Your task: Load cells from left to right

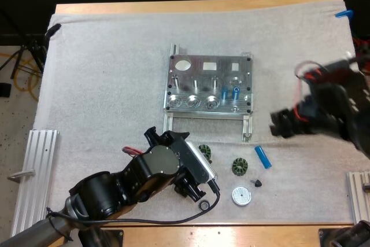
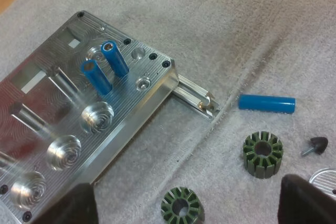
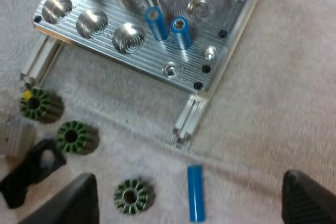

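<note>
The metal fixture (image 1: 208, 88) sits mid-mat, with two blue cylinders (image 1: 224, 92) (image 1: 236, 92) standing upright in its right-hand holes; the left wrist view shows them (image 2: 97, 77) (image 2: 115, 59) too. A third blue cylinder (image 1: 263, 157) lies loose on the mat, right of the fixture's front rail. My right gripper (image 1: 280, 124) hovers up and to the right of it, open; the right wrist view shows the loose cylinder (image 3: 195, 192) lying between and beyond the wide-apart fingers (image 3: 73, 198). My left gripper (image 1: 196, 183) is open near the front edge, by a green stator (image 2: 182, 206).
Green stators (image 1: 204, 153) (image 1: 240, 167), a small dark cone (image 1: 258, 183), a white round disc (image 1: 241, 195) and a black ring (image 1: 204, 205) lie in front of the fixture. Aluminium rails rest at the mat's left (image 1: 34, 172) and right (image 1: 358, 195) edges.
</note>
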You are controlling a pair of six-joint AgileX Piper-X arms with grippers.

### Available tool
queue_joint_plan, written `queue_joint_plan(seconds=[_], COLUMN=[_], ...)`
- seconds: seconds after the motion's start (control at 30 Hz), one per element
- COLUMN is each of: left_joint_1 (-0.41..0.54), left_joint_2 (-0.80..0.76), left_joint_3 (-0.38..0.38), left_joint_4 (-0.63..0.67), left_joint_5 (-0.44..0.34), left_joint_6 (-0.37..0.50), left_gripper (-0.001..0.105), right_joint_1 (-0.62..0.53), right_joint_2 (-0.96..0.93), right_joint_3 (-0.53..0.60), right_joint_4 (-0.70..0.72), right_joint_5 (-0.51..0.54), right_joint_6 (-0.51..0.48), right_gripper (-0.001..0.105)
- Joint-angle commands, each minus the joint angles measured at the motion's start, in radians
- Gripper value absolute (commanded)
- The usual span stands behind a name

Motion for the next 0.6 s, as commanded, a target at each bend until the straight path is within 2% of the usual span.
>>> queue_joint_plan(seconds=[0.0,0.13,0.33,0.4,0.57], left_joint_1=[0.000,0.000,0.000,0.000,0.000], left_joint_2=[-0.007,-0.007,-0.001,0.007,0.040], left_joint_3=[-0.008,-0.008,-0.008,-0.008,-0.012], left_joint_4=[-0.003,-0.008,-0.010,-0.023,-0.076], left_joint_5=[-0.017,-0.017,0.053,0.098,0.117], left_joint_6=[0.004,0.009,0.067,0.101,0.141], left_gripper=[0.069,0.069,0.069,0.069,0.069], right_joint_1=[0.000,0.000,0.000,0.000,0.000], right_joint_2=[-0.070,-0.196,-0.345,-0.391,-0.478], right_joint_3=[0.028,0.088,0.160,0.183,0.228], right_joint_4=[0.002,0.029,0.116,0.149,0.207], right_joint_5=[0.000,0.000,-0.006,-0.006,-0.065], right_joint_6=[0.022,0.058,0.080,0.080,0.080], right_gripper=[0.070,0.070,0.070,0.070,0.070])
